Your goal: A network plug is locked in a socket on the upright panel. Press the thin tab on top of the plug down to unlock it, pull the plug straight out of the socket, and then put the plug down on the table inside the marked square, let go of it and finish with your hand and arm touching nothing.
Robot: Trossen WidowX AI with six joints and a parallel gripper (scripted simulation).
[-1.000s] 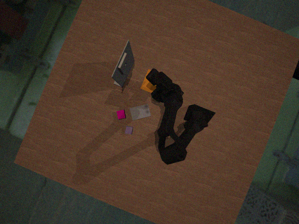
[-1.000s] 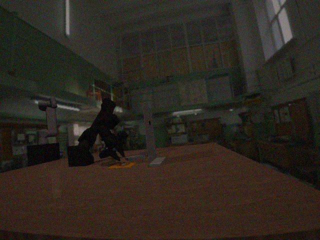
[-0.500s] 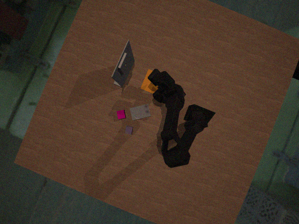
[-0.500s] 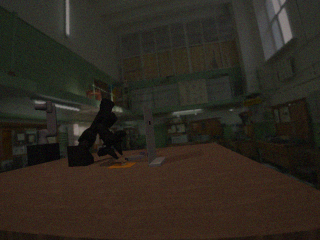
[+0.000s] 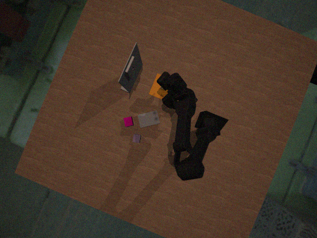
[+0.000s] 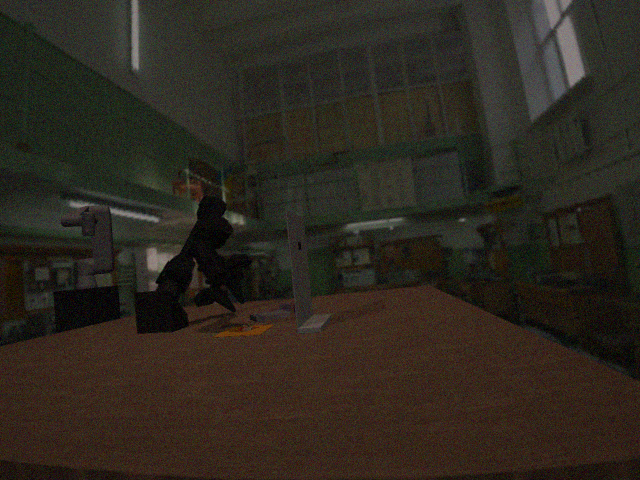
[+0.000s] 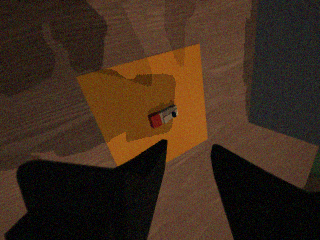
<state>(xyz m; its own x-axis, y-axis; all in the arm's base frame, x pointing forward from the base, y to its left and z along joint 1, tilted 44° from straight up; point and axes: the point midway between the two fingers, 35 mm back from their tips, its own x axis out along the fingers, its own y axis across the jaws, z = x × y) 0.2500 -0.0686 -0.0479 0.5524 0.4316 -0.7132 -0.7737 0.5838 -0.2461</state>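
the network plug (image 7: pixel 163 116) lies inside the orange marked square (image 7: pixel 120 110). the gripper (image 7: pixel 187 165) hangs above it, fingers apart and seemingly touching nothing.

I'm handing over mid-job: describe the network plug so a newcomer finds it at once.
Start at the upright grey panel on the wooden table; just beside it lies the flat orange marked square. The small network plug lies inside that square, beyond the open black gripper. It alone is pale grey with a red end, far smaller than the magenta and lilac blocks nearby.
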